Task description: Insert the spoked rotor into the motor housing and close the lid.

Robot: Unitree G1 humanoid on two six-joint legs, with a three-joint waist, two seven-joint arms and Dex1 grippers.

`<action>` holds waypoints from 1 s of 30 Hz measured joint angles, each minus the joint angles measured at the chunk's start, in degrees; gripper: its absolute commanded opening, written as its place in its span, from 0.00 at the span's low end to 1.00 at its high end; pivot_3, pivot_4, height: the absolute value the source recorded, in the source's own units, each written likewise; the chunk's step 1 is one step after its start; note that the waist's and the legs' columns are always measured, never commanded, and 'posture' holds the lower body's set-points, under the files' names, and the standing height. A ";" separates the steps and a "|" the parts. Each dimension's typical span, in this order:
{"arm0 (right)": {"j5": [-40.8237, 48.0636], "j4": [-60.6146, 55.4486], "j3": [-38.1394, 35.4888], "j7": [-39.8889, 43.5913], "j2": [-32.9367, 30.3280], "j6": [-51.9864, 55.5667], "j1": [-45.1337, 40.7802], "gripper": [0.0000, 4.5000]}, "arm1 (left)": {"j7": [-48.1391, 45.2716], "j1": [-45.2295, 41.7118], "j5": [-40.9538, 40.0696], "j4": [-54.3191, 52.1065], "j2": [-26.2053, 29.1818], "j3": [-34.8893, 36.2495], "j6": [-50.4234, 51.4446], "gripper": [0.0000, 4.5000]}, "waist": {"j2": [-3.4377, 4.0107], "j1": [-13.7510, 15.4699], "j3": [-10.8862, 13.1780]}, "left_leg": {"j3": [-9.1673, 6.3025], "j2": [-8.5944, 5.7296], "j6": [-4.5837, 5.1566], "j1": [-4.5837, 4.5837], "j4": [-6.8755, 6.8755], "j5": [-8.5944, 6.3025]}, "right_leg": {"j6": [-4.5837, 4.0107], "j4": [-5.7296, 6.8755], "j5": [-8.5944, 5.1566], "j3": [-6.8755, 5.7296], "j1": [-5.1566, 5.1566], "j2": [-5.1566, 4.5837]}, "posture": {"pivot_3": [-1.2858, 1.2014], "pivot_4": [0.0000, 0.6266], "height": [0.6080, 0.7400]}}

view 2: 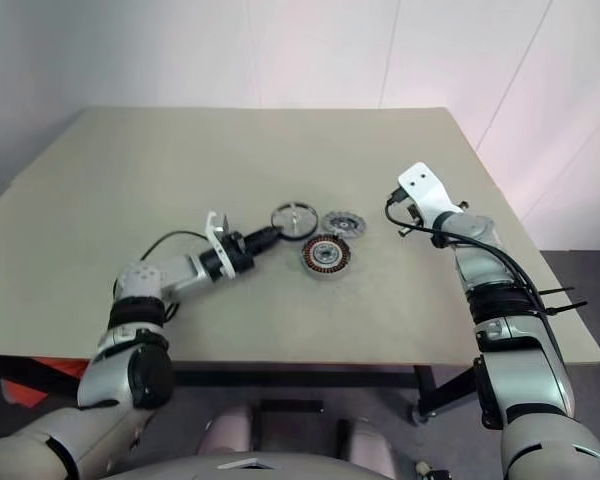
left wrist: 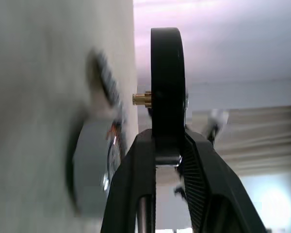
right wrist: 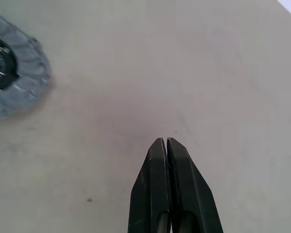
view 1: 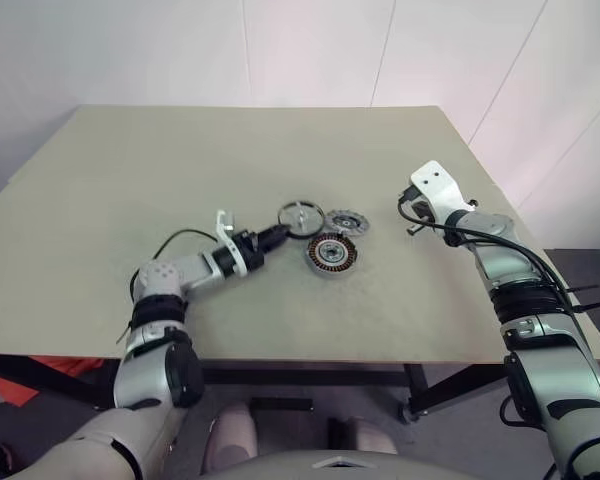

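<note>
The spoked rotor (view 1: 299, 217), a silvery wheel with a dark rim, is held tilted just above the table, left of centre, with my left gripper (view 1: 282, 234) shut on its near rim. In the left wrist view its black rim (left wrist: 167, 82) stands edge-on between the fingers (left wrist: 136, 184), and a brass stub sticks out of its hub. The motor housing (view 1: 330, 254), a dark ring with copper windings, lies flat just right of the rotor. The grey round lid (view 1: 346, 222) rests behind the housing. My right gripper (right wrist: 166, 141) is shut and empty over bare table, right of the lid (right wrist: 14, 82).
The beige table (view 1: 180, 160) has wide open surface to the left, behind and at the front. Its right edge runs close by my right arm. A black cable loops off my left wrist (view 1: 175, 238).
</note>
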 measured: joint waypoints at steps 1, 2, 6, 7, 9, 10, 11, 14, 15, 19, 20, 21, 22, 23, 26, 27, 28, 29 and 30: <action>-0.17 0.55 -0.01 -0.55 -0.04 -0.19 -0.02 0.00 | 0.90 0.77 -0.89 -1.51 -0.71 0.12 1.48 0.11 | 0.00 0.09 0.02 | -0.01 0.00 0.08 0.00 0.03 -0.05 | 0.00 0.00 0.00 -0.02 0.02 0.00 | 0.52 0.00 1.00; -0.19 0.92 -0.01 -0.89 -0.04 -0.51 -0.03 0.00 | 1.83 1.04 -1.54 -2.79 -1.28 0.43 2.36 0.11 | 0.01 0.10 0.03 | -0.01 0.01 0.09 0.00 0.04 -0.05 | 0.00 0.00 0.00 -0.02 0.03 0.00 | 0.52 0.00 1.00; -0.23 1.81 -0.01 -1.76 -0.05 -1.07 -0.03 0.00 | 4.25 0.31 -5.56 -5.52 -4.50 2.73 3.03 0.11 | 0.03 -0.03 0.05 | -0.01 0.00 0.09 0.28 0.06 -0.05 | 0.02 -0.02 0.00 -0.01 0.29 0.00 | 0.52 0.00 1.00; -0.22 1.81 -0.01 -1.81 -0.04 -1.16 -0.03 0.00 | 4.71 -0.09 -6.12 -5.57 -5.09 2.85 3.01 0.11 | 0.03 -0.06 0.04 | -0.02 0.00 0.09 0.29 0.05 -0.05 | 0.02 -0.02 0.00 -0.01 0.29 0.01 | 0.52 0.00 1.00; -0.22 1.80 -0.01 -1.88 -0.04 -1.23 -0.01 0.00 | 5.78 -0.55 -6.29 -5.41 -5.87 2.39 2.62 0.11 | 0.03 -0.05 0.04 | -0.02 -0.01 0.09 0.28 0.03 -0.05 | 0.02 -0.03 0.00 -0.01 0.28 0.02 | 0.52 0.00 1.00; -0.21 1.80 -0.01 -1.89 -0.05 -1.23 0.02 0.00 | 6.44 -0.63 -5.99 -5.03 -6.10 1.82 2.09 0.11 | 0.04 -0.04 0.04 | -0.02 -0.01 0.10 0.27 0.03 -0.06 | 0.03 -0.04 0.01 -0.01 0.28 0.02 | 0.52 0.00 1.00; -0.19 1.79 -0.01 -1.90 -0.05 -1.23 0.04 0.00 | 7.19 -0.79 -5.14 -4.09 -6.32 1.31 1.16 0.11 | 0.04 -0.05 0.04 | -0.02 -0.02 0.12 0.26 0.02 -0.07 | 0.03 -0.07 0.01 -0.01 0.27 0.02 | 0.52 0.00 1.00; -0.17 1.77 -0.03 -1.96 -0.15 -1.23 0.15 0.00 | 8.70 -0.87 -1.68 0.23 -6.64 -1.35 -2.67 0.11 | 0.04 -0.02 0.04 | -0.02 -0.03 0.20 0.20 0.02 -0.11 | 0.04 -0.17 0.01 0.00 0.27 0.03 | 0.52 0.00 1.00; -0.17 1.77 -0.07 -2.03 -0.27 -1.22 0.24 0.00 | 8.72 -0.89 -1.04 1.21 -6.64 -2.04 -3.46 0.11 | 0.04 -0.01 0.04 | -0.02 -0.03 0.22 0.16 0.02 -0.12 | 0.04 -0.20 0.01 -0.01 0.26 0.02 | 0.52 0.00 1.00; -0.10 1.73 -0.67 -2.26 -1.04 -1.22 0.30 0.00 | 7.92 -2.14 -0.12 3.45 -6.49 -3.55 -5.60 0.11 | 0.09 0.07 0.03 | -0.02 -0.03 0.23 0.20 0.02 -0.13 | 0.04 -0.18 0.01 -0.01 0.29 0.00 | 0.52 0.00 1.00; -0.09 1.69 -0.77 -2.27 -1.38 -1.22 0.30 0.00 | 7.79 -2.18 0.09 3.77 -6.44 -3.90 -5.89 0.11 | 0.09 0.07 0.03 | -0.02 -0.04 0.23 0.23 0.03 -0.13 | 0.04 -0.18 0.01 -0.01 0.32 0.00 | 0.52 0.00 1.00; -0.08 1.63 -0.94 -2.29 -1.59 -1.22 0.30 0.00 | 7.66 -2.29 0.24 4.10 -6.38 -4.19 -6.00 0.11 | 0.09 0.07 0.03 | -0.02 -0.04 0.23 0.28 0.03 -0.13 | 0.04 -0.18 0.01 0.00 0.36 -0.01 | 0.52 0.00 1.00; -0.06 1.58 -1.25 -2.31 -1.67 -1.22 0.31 0.00 | 7.54 -2.37 0.32 4.29 -6.32 -4.31 -6.09 0.11 | 0.09 0.05 0.03 | -0.02 -0.04 0.23 0.32 0.03 -0.13 | 0.04 -0.18 0.01 0.00 0.39 -0.01 | 0.52 0.00 1.00; -0.06 1.52 -1.45 -2.33 -1.71 -1.21 0.34 0.00 | 7.37 -2.40 0.37 4.47 -6.23 -4.48 -6.28 0.11 | 0.09 0.05 0.03 | -0.02 -0.03 0.22 0.35 0.03 -0.13 | 0.04 -0.18 0.01 0.00 0.42 -0.01 | 0.52 0.00 1.00; -0.07 1.12 -1.72 -2.36 -1.71 -1.20 0.58 0.00 | 6.84 -2.46 0.54 4.88 -5.95 -5.01 -6.43 0.11 | 0.10 0.05 0.02 | -0.02 -0.03 0.22 0.39 0.03 -0.13 | 0.04 -0.18 0.01 0.00 0.46 -0.01 | 0.52 0.00 1.00; -0.07 0.80 -1.72 -2.37 -1.69 -1.20 0.78 0.00 | 6.74 -2.49 0.56 4.96 -5.87 -5.13 -6.36 0.11 | 0.10 0.05 0.02 | -0.02 -0.03 0.22 0.39 0.03 -0.13 | 0.04 -0.18 0.01 0.00 0.46 -0.01 | 0.52 0.00 1.00; -0.08 0.64 -1.72 -2.37 -1.68 -1.20 0.94 0.00 | 6.63 -2.51 0.56 5.02 -5.80 -5.28 -6.31 0.11 | 0.10 0.06 0.03 | -0.02 -0.04 0.22 0.39 0.03 -0.13 | 0.04 -0.18 0.01 0.00 0.46 -0.02 | 0.52 0.00 1.00; -0.08 0.62 -1.72 -2.37 -1.67 -1.20 1.04 0.00 | 6.51 -2.51 0.56 5.03 -5.75 -5.43 -6.25 0.11 | 0.10 0.07 0.02 | -0.02 -0.04 0.22 0.39 0.03 -0.13 | 0.04 -0.18 0.01 0.00 0.46 -0.02 | 0.52 0.00 1.00; -0.08 0.62 -1.72 -2.37 -1.66 -1.19 1.09 0.00 | 6.39 -2.51 0.56 5.05 -5.67 -5.55 -6.14 0.11 | 0.10 0.07 0.02 | -0.02 -0.04 0.22 0.38 0.03 -0.13 | 0.04 -0.18 0.01 -0.01 0.46 -0.02 | 0.52 0.00 1.00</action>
